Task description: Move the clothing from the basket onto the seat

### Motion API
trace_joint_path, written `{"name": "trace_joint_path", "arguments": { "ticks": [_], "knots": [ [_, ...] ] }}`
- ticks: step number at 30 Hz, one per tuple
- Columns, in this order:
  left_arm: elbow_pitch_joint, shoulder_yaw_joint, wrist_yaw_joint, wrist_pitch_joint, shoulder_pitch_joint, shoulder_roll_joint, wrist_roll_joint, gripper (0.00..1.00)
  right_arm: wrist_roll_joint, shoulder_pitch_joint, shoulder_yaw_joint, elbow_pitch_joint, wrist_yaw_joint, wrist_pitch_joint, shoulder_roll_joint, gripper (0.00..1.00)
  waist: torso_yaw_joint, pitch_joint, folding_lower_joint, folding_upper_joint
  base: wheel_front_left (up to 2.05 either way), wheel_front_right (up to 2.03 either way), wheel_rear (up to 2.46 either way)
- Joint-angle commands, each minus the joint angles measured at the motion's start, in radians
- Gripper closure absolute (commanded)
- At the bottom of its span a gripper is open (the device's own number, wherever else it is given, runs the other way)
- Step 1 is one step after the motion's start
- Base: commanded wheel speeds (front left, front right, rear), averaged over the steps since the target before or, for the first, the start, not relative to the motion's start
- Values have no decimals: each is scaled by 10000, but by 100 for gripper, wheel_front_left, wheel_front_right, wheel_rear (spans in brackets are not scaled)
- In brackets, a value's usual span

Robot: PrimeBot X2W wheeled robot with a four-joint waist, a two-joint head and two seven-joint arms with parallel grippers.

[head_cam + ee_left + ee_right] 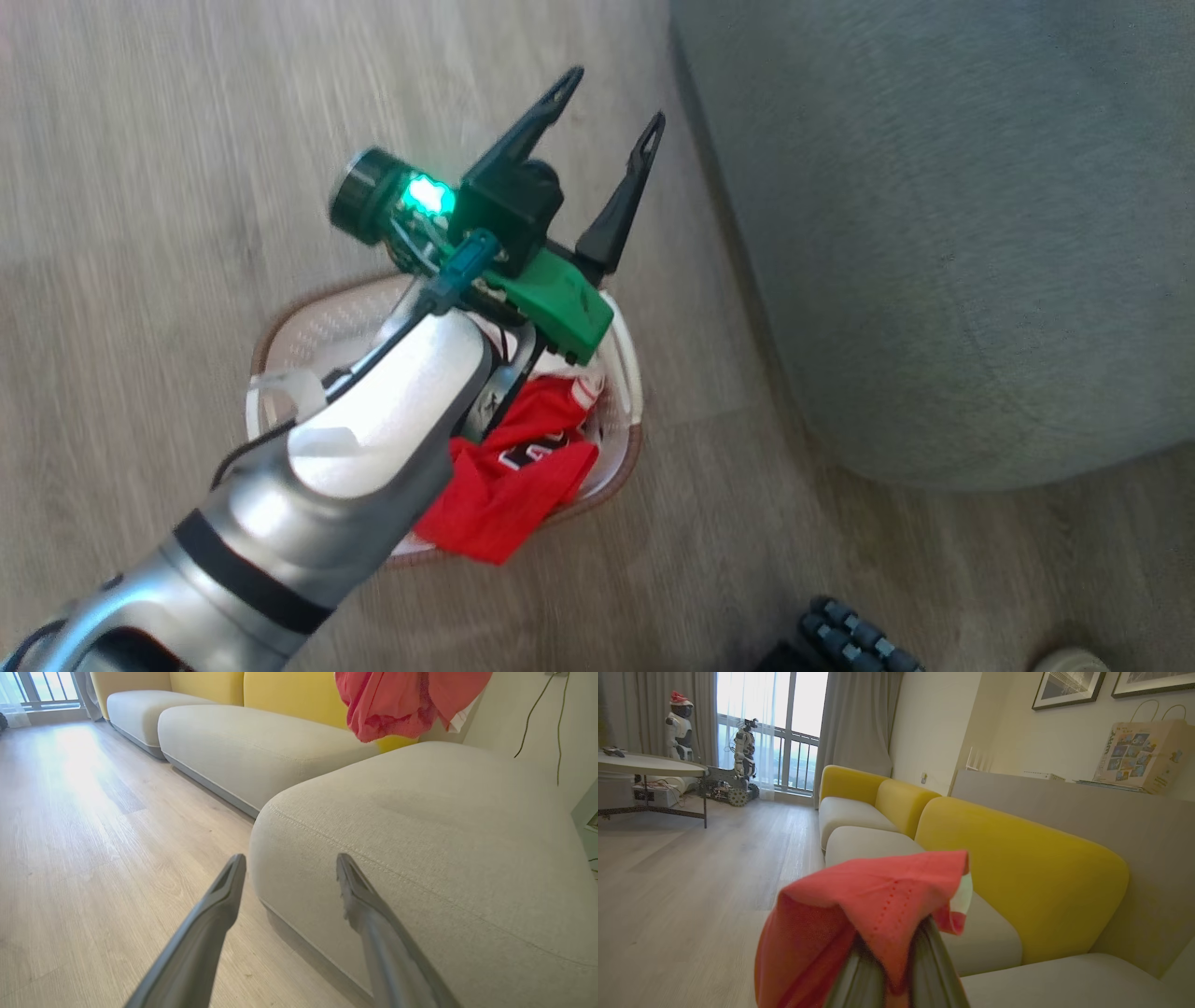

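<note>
In the head view my left gripper (611, 103) stands open above the floor, between the basket (308, 322) and the seat (934, 233); my pale forearm covers much of the basket. A red garment (523, 467) with white trim lies in the cream basket and spills over its near rim. The left wrist view has my left gripper (289, 858) open and empty, pointing at the rounded corner of the seat (420, 835). Another red garment (402, 704) hangs high above that seat. My right gripper (894, 952) is shut on this red garment (878, 896), which drapes over its fingertips.
Yellow backrests (1017, 858) line the sofa, with further grey cushions (252, 746) beyond. A light shoe tip (1074, 661) and a black ribbed part (859, 635) lie at the head view's bottom right. A round table (644, 765) and two robots (682, 723) stand by the window.
</note>
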Motion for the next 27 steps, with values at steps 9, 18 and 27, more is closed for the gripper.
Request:
{"name": "trace_joint_path", "arguments": {
  "ticks": [9,18,27],
  "knots": [
    [-1464,104,323,553,-770,428,558,0,-1337,-718,-1868,1256,-4,-409,-555,100,1018,1774,-3,0,0,0,0],
    [-1766,-97,432,713,-665,578,667,0,-2537,609,-3582,1559,-4,-499,472,100,1191,2219,-3,0,0,0,0],
    [-1715,-86,413,722,-738,718,602,0,-2914,1490,-3968,1105,-4,-502,1228,0,1085,2133,-3,0,0,0,0]
  ]
}}
